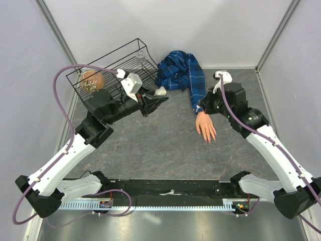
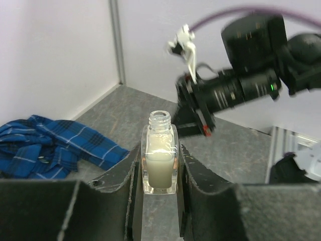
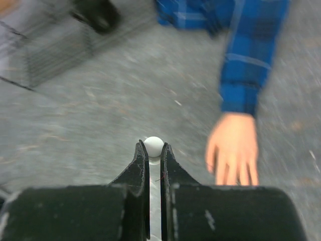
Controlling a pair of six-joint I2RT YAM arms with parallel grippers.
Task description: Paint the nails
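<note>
A basket [image 1: 113,65] stands at the back left of the table [image 1: 160,150] with a round thing [image 1: 92,80] in it. To its right lies a heaped shirt [image 1: 175,68]. The shirt's sleeve [image 1: 197,90] runs forward to a mannequin hand [image 1: 205,125], its nails [image 1: 210,140] toward the near edge. The left gripper [image 1: 161,96] holds a bottle [image 2: 160,160] between basket and sleeve. The right gripper [image 1: 200,108], with a cap [image 3: 153,145], is above the cuff.

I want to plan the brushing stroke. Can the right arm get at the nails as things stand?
Probably yes. The right gripper, shut on a white cap, hangs well above the hand. The nails face up, uncovered, fingers flat on the table, with nothing in between.
</note>
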